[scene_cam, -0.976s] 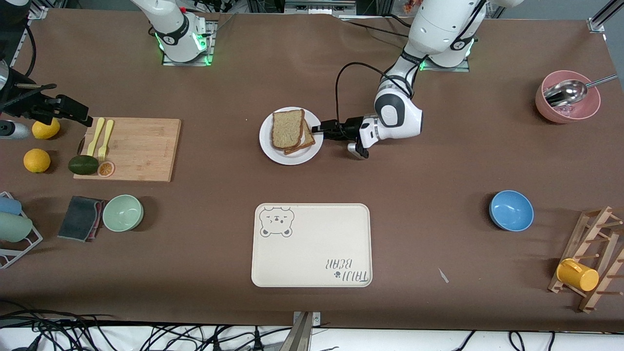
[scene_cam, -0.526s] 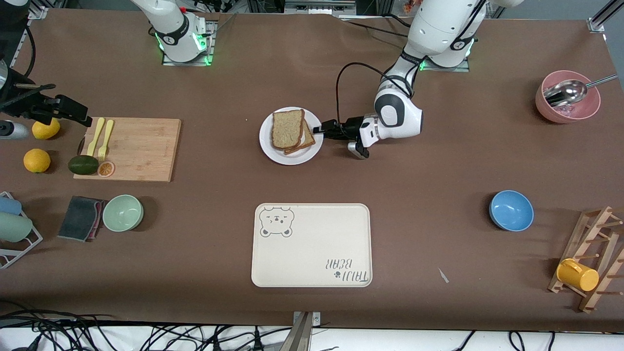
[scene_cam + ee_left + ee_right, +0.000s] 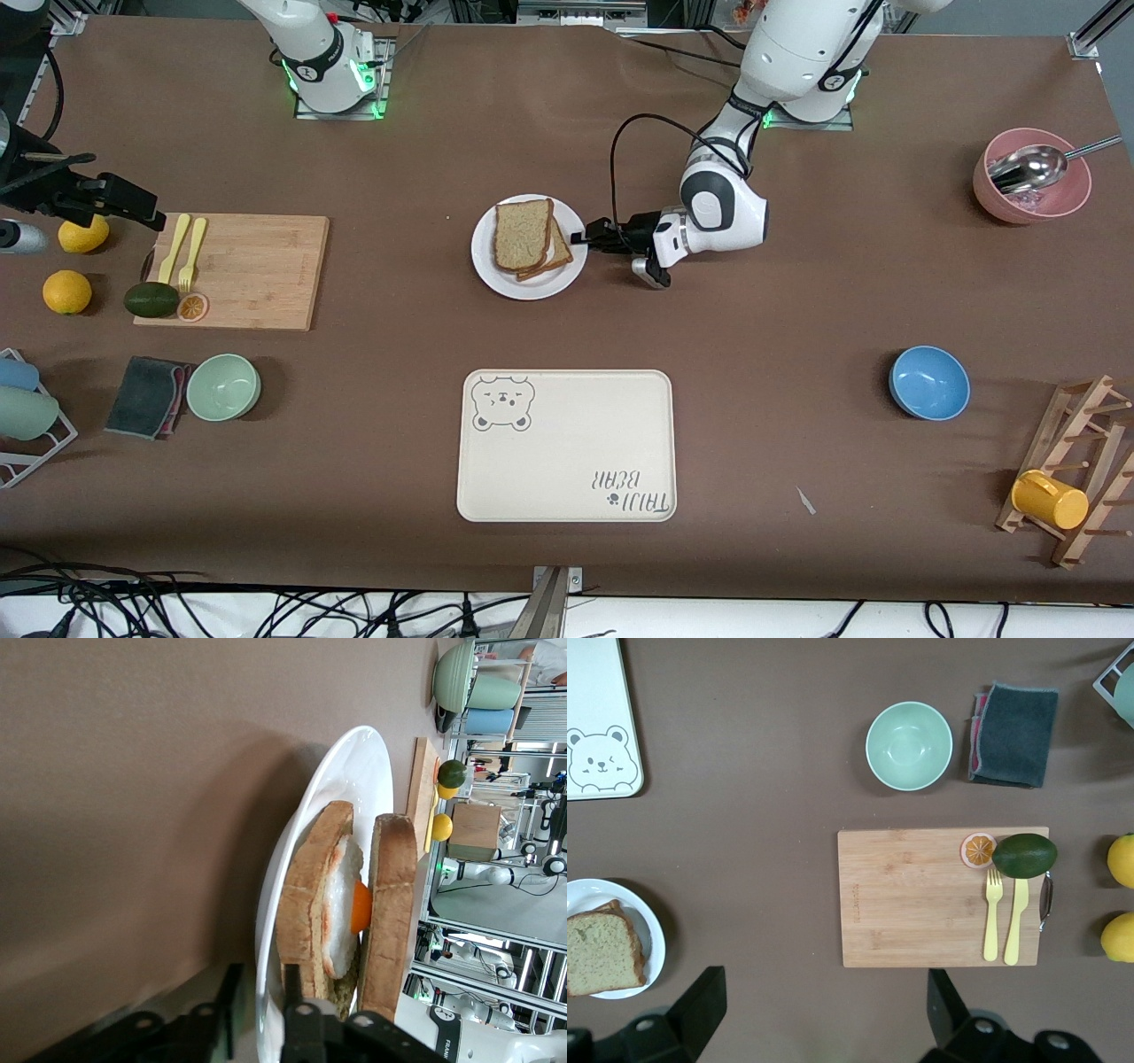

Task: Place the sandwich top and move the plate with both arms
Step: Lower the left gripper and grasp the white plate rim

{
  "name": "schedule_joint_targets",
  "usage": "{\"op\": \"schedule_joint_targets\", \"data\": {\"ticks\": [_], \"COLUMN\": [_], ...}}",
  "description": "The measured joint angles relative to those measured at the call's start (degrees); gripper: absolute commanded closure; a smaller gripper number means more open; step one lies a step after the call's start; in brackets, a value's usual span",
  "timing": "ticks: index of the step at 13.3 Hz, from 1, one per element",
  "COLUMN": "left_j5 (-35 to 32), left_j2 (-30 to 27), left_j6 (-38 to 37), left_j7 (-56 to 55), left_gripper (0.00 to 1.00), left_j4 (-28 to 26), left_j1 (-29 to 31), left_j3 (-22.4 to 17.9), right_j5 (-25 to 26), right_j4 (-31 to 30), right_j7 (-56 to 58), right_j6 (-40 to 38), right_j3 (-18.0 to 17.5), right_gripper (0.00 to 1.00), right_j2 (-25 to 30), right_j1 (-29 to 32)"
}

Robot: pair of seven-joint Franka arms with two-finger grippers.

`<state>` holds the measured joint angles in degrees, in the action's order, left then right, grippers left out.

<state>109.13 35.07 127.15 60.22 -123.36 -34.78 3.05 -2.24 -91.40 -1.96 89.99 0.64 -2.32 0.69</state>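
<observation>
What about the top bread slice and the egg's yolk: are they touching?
Touching. The left wrist view shows the orange yolk meeting the top bread slice on its underside, no gap.

The plain tan, speckled wholegrain bread slice with a darker brown crust (image 3: 523, 234) lies flat on top of the stack — over a second slice carrying a white-and-orange fried egg (image 3: 341, 895). Both sit on the small round white plate (image 3: 508, 282), which rests on the brown tabletop (image 3: 797, 292) right beside the left gripper's fingers.
</observation>
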Motion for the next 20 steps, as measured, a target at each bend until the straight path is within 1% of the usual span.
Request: {"op": "schedule_joint_targets", "data": {"ticks": [5, 16, 20], "left_j5": [0.0, 0.0, 0.0], "left_j2": [0.04, -0.09, -0.66], "left_j6": [0.07, 0.16, 0.52], "left_j7": [0.06, 0.13, 0.13], "left_gripper": [1.0, 1.0, 1.0], "left_j4": [0.0, 0.16, 0.83], "left_j1": [0.0, 0.25, 1.88], "left_j3": [-0.01, -0.56, -0.8], "right_j5": [-0.07, -0.1, -0.12], "right_j4": [0.0, 0.0, -0.01], "right_j7": [0.0, 0.0, 0.0], "right_j6": [0.0, 0.03, 0.03], "right_j3": [0.02, 0.06, 0.07], "right_gripper": [0.0, 0.0, 0.0], "right_j2": [0.0, -0.01, -0.01], "right_j1": [0.0, 0.0, 0.0]}}
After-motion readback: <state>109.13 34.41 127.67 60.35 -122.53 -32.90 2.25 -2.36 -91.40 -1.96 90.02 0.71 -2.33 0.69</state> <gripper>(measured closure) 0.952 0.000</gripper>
